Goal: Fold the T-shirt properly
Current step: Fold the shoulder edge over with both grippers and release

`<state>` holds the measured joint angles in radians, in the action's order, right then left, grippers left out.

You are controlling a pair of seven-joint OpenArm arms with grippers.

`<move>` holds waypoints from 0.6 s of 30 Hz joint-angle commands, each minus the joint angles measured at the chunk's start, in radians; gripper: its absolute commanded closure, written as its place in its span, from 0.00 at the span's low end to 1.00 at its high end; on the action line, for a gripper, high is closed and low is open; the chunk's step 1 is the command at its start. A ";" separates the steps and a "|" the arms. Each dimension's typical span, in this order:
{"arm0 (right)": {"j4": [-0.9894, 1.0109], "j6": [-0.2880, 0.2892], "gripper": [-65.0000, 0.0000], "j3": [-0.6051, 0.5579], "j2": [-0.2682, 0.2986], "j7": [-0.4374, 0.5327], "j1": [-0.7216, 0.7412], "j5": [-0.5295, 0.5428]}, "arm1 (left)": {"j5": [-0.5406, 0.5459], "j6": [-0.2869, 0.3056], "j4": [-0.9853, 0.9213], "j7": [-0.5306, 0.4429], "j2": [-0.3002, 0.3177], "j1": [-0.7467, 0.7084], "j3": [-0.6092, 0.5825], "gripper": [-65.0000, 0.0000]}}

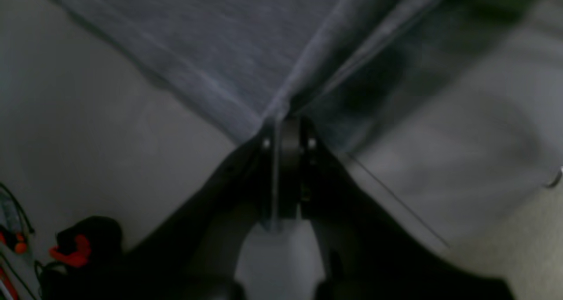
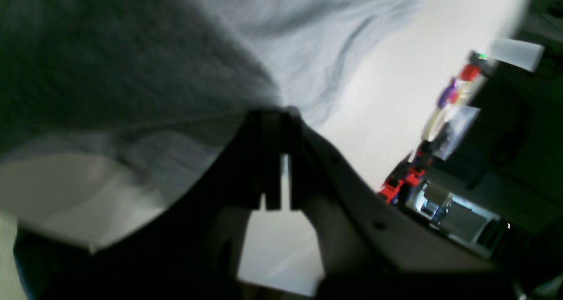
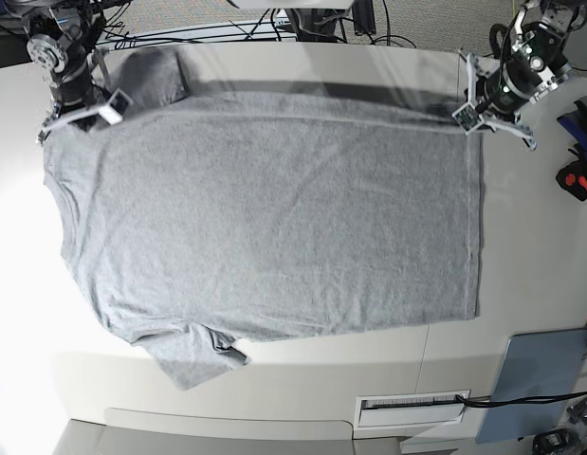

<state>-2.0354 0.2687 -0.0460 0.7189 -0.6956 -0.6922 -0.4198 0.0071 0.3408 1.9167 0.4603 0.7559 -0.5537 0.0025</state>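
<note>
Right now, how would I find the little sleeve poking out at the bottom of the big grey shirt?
Find the white table, then the T-shirt spread flat over it. Follow its near edge toward the collar end: the sleeve is the only flap jutting past that straight edge, crumpled and angled toward the table's front.

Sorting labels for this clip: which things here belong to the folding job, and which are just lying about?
For the job: T-shirt, left claw, right claw, both shut on the shirt's far edge.

Lying about: red tool, blue board, cables.
</note>
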 commanded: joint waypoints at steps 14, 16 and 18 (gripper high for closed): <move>0.112 0.010 1.00 0.008 0.004 0.084 0.196 0.090 | -0.035 -0.020 -0.056 -0.064 -0.084 0.077 0.008 1.00; 0.133 0.035 1.00 0.008 0.005 0.097 0.222 0.116 | -0.036 -0.019 -0.056 -0.063 -0.095 0.089 0.008 1.00; 0.145 0.048 1.00 0.007 0.005 0.106 0.238 0.135 | -0.034 -0.019 -0.056 -0.064 -0.100 0.089 0.008 1.00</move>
<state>-1.8786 0.3332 -0.0471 0.7082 -0.5980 -0.4603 -0.2832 -0.0319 0.3294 1.8473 0.4107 0.6422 -0.4671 0.0021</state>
